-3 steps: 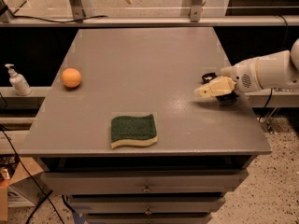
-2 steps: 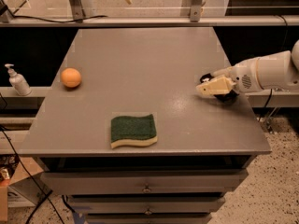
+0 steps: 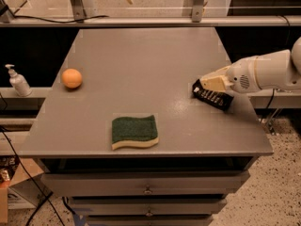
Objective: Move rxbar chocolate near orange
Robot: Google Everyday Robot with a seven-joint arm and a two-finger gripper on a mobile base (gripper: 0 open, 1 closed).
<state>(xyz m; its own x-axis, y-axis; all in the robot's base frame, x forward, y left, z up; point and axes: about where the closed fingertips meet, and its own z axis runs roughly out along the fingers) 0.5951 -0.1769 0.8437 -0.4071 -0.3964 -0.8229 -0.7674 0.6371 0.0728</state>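
The rxbar chocolate (image 3: 213, 98) is a flat black wrapped bar with small white print, near the table's right edge. My gripper (image 3: 205, 84) reaches in from the right on a white arm and sits right over the bar's far edge, touching or almost touching it. The orange (image 3: 72, 77) is a small round fruit near the table's left edge, far from the bar and the gripper.
A green-and-yellow sponge (image 3: 134, 131) lies near the front edge of the grey table (image 3: 141, 65). A white pump bottle (image 3: 18, 80) stands on a lower shelf to the left. Drawers sit below the table front. A metal frame runs along the back.
The gripper has shifted slightly left. The black bar now shows more fully below it. The orange and the sponge have not moved.
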